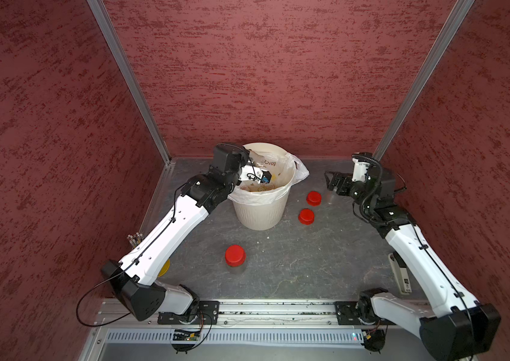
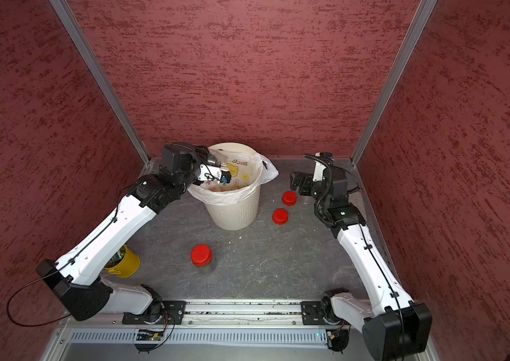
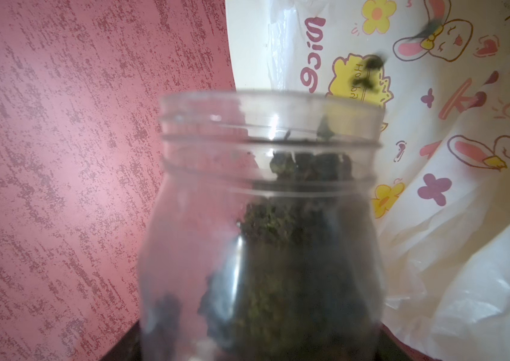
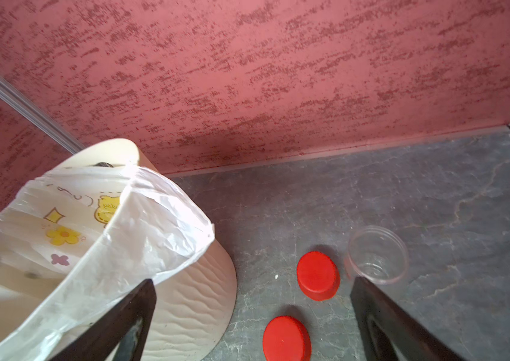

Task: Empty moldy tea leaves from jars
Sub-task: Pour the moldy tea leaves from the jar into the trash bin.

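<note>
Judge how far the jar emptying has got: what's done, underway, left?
Done: one empty jar stands open by two loose lids. In hand: the left gripper tips a second jar over the bin, leaves falling. Left: the lidded jar in front, unopened. The right gripper is open, empty.

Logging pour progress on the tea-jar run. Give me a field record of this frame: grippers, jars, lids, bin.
left gripper: shut on open jar, tipped over bin
tea leaves: clump inside the jar, bits falling toward printed bag
right gripper: open, holding nothing
empty jar: lidless, upright on table, by right gripper
loose lids: two, red, on table between bin and right gripper
capped jar: upright, in front of bin
</note>
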Motion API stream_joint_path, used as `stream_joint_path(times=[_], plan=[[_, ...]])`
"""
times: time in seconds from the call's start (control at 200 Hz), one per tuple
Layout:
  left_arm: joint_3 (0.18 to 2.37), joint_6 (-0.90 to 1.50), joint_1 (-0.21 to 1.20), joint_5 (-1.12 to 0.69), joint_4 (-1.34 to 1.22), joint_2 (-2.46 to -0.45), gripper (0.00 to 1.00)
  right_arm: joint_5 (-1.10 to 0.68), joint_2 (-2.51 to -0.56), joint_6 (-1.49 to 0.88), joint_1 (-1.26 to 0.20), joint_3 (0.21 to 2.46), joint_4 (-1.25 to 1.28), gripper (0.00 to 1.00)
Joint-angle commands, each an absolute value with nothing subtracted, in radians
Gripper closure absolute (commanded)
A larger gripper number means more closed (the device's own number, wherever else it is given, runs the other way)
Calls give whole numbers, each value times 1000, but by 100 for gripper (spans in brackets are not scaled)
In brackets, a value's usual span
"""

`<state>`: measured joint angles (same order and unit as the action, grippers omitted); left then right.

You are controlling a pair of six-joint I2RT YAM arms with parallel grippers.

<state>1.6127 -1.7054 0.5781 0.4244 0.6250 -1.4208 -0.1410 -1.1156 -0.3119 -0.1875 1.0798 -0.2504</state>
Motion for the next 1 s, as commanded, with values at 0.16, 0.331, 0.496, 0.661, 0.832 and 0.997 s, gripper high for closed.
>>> stream_joint_path(times=[0.16, 0.331, 0.496, 0.661, 0.832, 0.997], plan=[[1708, -1752, 577, 429, 733, -1443, 33, -215, -1114, -298, -179, 1120, -211, 1], [1664, -1736, 574, 451, 733, -1448, 34, -236, -1121, -299, -177, 1127, -203, 1], [1740, -1741, 568, 448, 781, -1471, 33, -250, -1129, -305, -178, 1127, -180, 1], [1801, -1749, 567, 440, 814, -1478, 33, -272, -1152, -305, -176, 1147, -173, 1], [1706, -1721, 558, 446, 822, -1452, 33, -282, -1163, -314, -175, 1154, -161, 1], [1708, -1702, 573, 459, 844, -1444, 33, -297, -1169, -324, -175, 1157, -158, 1]])
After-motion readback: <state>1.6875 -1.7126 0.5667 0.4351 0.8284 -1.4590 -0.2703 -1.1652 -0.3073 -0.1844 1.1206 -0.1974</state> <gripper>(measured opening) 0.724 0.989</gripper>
